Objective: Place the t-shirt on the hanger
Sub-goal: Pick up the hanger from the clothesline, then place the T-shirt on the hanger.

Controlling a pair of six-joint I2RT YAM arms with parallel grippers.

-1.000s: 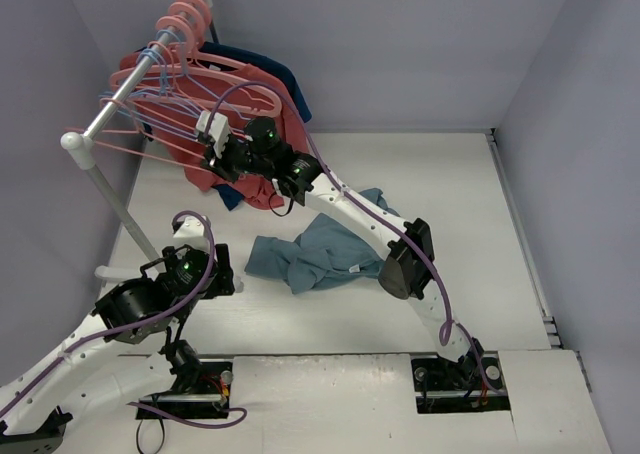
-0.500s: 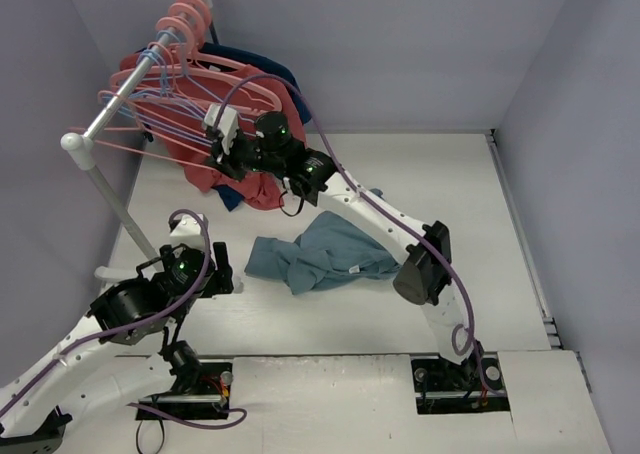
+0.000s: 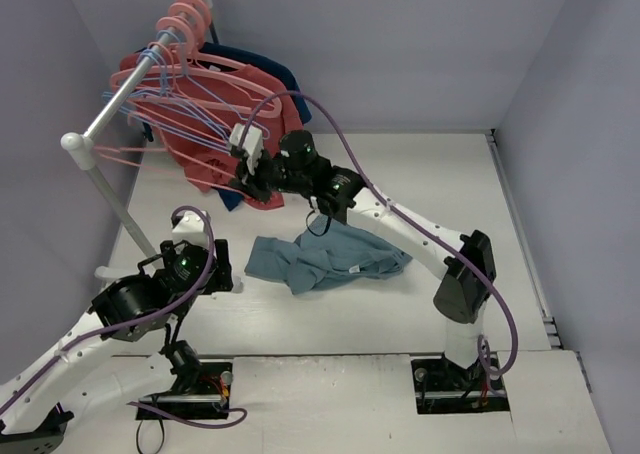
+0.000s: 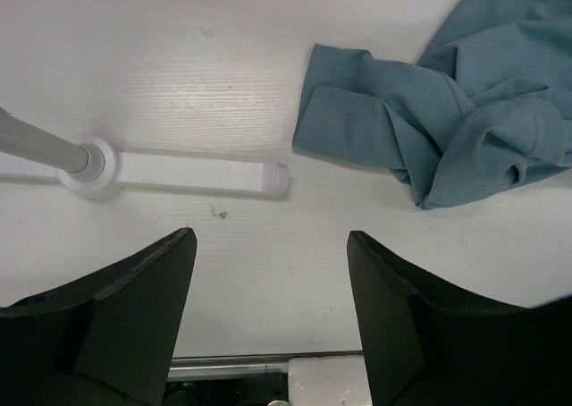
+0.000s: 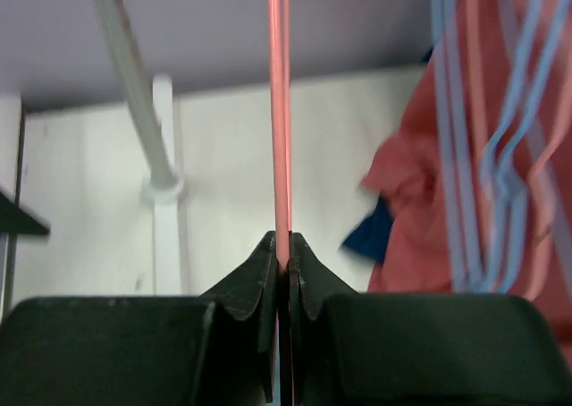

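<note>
The right gripper has its jaws closed to a hairline. They pinch the thin pale pink hanger, whose wire runs straight up from between the fingertips in the wrist view. Which part of the hanger is gripped cannot be made out. Seen from above, this gripper is raised at the rack, just beside the coral-red shirt and among the crowd of hangers on the rail. The right arm stretches diagonally from its base at the near edge to that point, crossing over the far edge of the t-shirt. To the right of the held wire hang lavender-blue hangers in front of the red shirt, with a patch of dark navy garment showing beside it. To the left stands the rack's upright post. The left gripper has its jaws spread wide with nothing between them, and it is held over the white table near the foot of the rack. The t-shirt lies crumpled in a heap on the table, ahead and to the right of the left gripper and apart from it, roughly mid-table between the two arms. It touches neither gripper nor the hanger. Thicker salmon-pink hangers sit bunched at the far end of the rail.
</note>
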